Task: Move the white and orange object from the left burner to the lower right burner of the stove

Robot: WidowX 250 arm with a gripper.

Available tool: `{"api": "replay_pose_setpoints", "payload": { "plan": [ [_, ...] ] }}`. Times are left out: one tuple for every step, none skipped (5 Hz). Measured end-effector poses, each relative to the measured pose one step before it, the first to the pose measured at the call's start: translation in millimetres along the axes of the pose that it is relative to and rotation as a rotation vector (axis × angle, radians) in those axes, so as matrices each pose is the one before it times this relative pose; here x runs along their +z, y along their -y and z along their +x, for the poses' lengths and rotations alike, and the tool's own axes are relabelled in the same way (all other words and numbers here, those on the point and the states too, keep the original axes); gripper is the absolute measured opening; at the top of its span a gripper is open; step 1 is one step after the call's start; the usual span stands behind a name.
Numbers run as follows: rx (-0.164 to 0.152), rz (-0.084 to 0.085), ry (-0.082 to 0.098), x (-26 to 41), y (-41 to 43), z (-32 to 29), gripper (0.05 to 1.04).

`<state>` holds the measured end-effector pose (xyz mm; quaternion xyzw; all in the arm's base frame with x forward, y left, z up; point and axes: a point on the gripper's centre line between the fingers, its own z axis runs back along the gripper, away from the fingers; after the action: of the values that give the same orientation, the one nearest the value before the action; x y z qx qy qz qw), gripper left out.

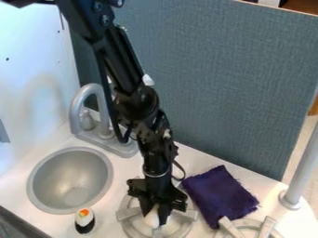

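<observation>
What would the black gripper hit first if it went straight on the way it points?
Probably the pale object at its tip, then the grey stove burner below. From this angle, I can't tell whether the gripper already touches or holds that object.

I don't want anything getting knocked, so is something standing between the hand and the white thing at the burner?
Nothing visible: the hand is right down at the white thing over the burner. The purple cloth lies beside the burner, and the sushi piece by the sink, neither between them.

The sink (61,175) lies open above (faucet (75,111) just behind), but the partition (217,83) blocks the back.
</observation>
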<state>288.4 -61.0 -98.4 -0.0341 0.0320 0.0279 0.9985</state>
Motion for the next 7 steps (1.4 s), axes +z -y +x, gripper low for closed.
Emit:
{"api": "replay_pose_setpoints", "payload": {
  "plan": [
    [-0.0249, -0.0022, 0.0349, 24.24, 5.27, -6.41, 0.33],
    [-0.0975, 0.0086, 0.0236, 18.32, 25.68, -2.44, 0.329],
    [-0.1086, 0.0083, 0.0055, 5.64, 32.86, 2.58, 0.329],
    [-0.0943, -0.0113, -0.0071, 0.38, 27.9, 13.83, 0.329],
    [-0.1019, -0.0199, -0.0404, -13.62, 27.03, 2.65, 0.329],
    [-0.0489, -0.0168, -0.0292, -8.2, 18.01, 1.98, 0.329],
    [-0.0189, -0.0133, -0.0336, -12.25, 10.85, 0.0, 0.329]
  ]
}}
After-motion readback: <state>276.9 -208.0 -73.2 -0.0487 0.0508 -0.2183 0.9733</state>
